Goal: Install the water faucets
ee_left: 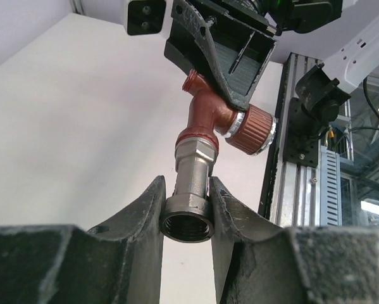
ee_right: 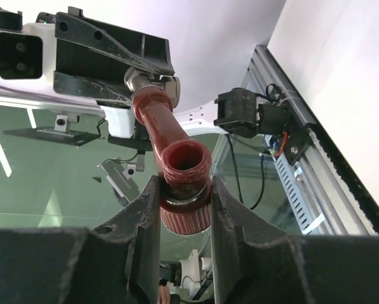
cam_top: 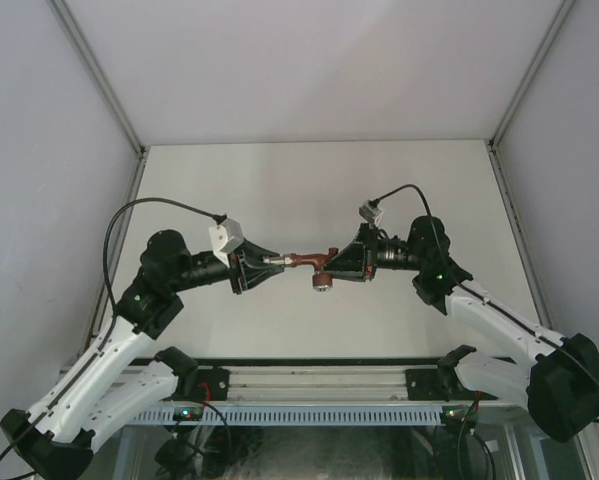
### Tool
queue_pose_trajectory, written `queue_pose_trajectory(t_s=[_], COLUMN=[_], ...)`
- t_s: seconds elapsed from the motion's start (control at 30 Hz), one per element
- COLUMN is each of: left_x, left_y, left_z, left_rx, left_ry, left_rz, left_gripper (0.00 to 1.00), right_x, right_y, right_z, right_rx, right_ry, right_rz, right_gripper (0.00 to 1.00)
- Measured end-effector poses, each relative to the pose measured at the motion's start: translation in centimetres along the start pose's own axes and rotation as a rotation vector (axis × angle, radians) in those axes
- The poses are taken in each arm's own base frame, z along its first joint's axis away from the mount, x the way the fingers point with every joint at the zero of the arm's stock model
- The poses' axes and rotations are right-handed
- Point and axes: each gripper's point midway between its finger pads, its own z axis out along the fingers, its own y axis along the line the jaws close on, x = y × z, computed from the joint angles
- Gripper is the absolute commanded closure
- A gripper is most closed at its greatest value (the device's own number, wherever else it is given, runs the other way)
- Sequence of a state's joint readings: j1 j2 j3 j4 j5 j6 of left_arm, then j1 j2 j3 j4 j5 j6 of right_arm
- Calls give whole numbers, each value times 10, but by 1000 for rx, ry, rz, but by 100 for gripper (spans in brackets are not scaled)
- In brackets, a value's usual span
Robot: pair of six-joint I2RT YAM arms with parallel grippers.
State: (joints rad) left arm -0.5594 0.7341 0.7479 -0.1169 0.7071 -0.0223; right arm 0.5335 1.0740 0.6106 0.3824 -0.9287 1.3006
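Observation:
The red-brown tap body (cam_top: 307,262) with its ribbed side knob (cam_top: 322,281) hangs in the air between my two arms, joined end to end with the grey-silver metal fitting (cam_top: 275,263). My left gripper (cam_top: 269,264) is shut on the fitting; in the left wrist view its fingers pinch the fitting's threaded collar (ee_left: 188,218), with the tap body (ee_left: 205,117) and knob (ee_left: 254,130) beyond. My right gripper (cam_top: 331,266) is shut on the tap body; in the right wrist view its fingers clamp it just below the open threaded end (ee_right: 185,161), the knob (ee_right: 185,220) underneath.
The white table (cam_top: 319,190) lies below the held parts, with grey walls on three sides. An aluminium rail (cam_top: 309,380) carrying both arm bases runs along the near edge. A black cable (cam_top: 149,205) loops over the left arm and another (cam_top: 404,190) over the right.

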Motion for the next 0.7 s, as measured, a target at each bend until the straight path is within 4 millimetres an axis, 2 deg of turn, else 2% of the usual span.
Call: queue_pose_trajectory(t_s=[0.1,0.2,0.33,0.47,0.63,0.7], left_x=[-4,-4,7,5,4,5], left_y=[-2,-3,-4,-6,-11,-12], left_z=[-2,-2,-1,-2,-3,-3], left_rx=[0,4,16,24,43,47], left_ry=[-13,-12,11,8,5,7], left_rz=[11,11,-5,-5,-15,-24], left_gripper=[100,100,100,100,100,100], right_x=[0,-3,-13,-20,-33,-36], right_y=[5,7,11,18,26,28], right_z=[-1,-3,-9,-19,-39,-48], right_rx=[-16,-14,1,22,94,134], right_ry=[0,-24,-116,-212,-348,-384], right_rz=[-6,-26,-145,-339,-699,-872], right_gripper=[58,44,32,25,20,15])
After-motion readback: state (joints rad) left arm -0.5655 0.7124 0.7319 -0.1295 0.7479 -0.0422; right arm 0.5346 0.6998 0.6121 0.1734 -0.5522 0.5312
